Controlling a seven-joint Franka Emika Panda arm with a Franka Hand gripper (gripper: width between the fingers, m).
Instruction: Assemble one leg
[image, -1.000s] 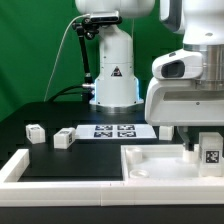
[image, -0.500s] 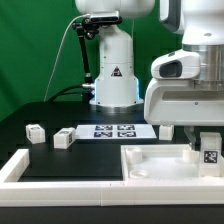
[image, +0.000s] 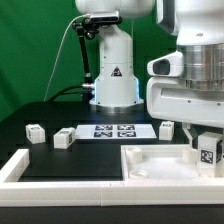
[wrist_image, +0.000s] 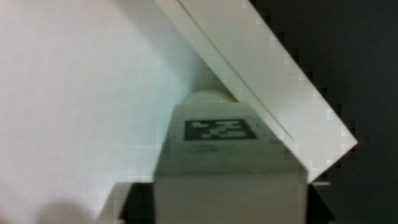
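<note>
Because the small white plastic cube-shaped leg must seat at a corner, the hand grips it at lower right, inside the large white recessed tray-like piece.

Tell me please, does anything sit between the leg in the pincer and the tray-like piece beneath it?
Nothing visible does. The pincer holds the leg over the tray-like piece, near its corner at the exterior view's right. In the wrist view only the tray's white floor and rim and the dark surface at right lie beyond the leg.
</note>
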